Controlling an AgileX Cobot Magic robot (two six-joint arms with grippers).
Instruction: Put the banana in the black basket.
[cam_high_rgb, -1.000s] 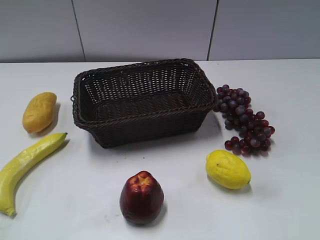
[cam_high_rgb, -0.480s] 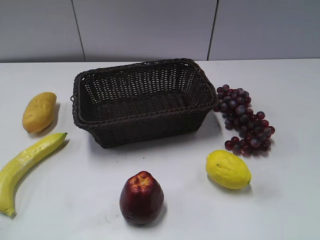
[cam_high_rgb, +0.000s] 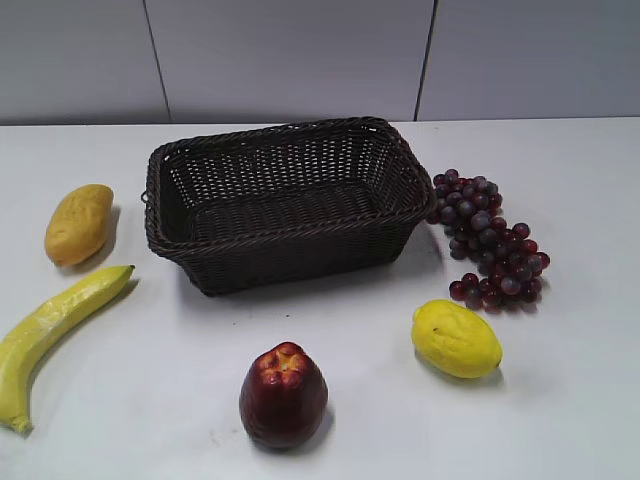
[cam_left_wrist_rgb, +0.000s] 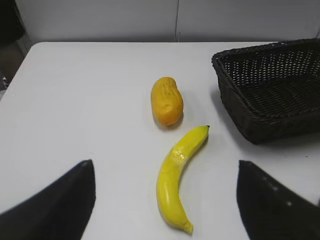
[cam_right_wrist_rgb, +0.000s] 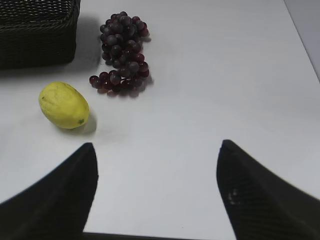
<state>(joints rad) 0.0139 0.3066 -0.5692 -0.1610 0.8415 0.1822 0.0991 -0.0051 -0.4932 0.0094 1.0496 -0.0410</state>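
Observation:
The long curved yellow banana lies on the white table at the left front. In the left wrist view it lies between my open left gripper's fingers, below them. The black basket stands at the middle back, empty; its left end shows in the left wrist view, and a corner in the right wrist view. My right gripper is open and empty over bare table. Neither gripper shows in the exterior view.
A stubby orange-yellow fruit lies left of the basket, just beyond the banana's tip. A dark red apple-like fruit stands in front. A yellow lemon and purple grapes lie right of the basket.

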